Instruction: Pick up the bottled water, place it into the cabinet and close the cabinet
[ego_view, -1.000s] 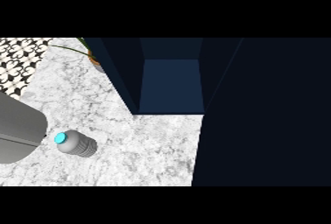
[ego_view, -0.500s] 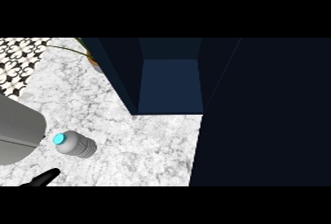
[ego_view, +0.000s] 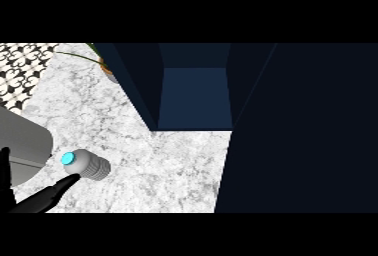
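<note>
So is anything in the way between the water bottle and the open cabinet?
Nothing visible is. Bare marble counter lies between the bottle and the open cabinet. The left hand is beside the bottle, not blocking it.

Bottled water (ego_view: 86, 165) stands on counter (ego_view: 170, 165), near left. Hand (ego_view: 40, 199) at near-left corner, just beside bottle on its near side, one fingertip (ego_view: 72, 179) at bottle's base. Grey appliance at left edge, touching distance left of bottle. Open cabinet (ego_view: 193, 95) far centre, well apart from bottle. Cabinet door (ego_view: 303, 130) fills right side. Plant (ego_view: 100, 57) far, left of cabinet.
</note>
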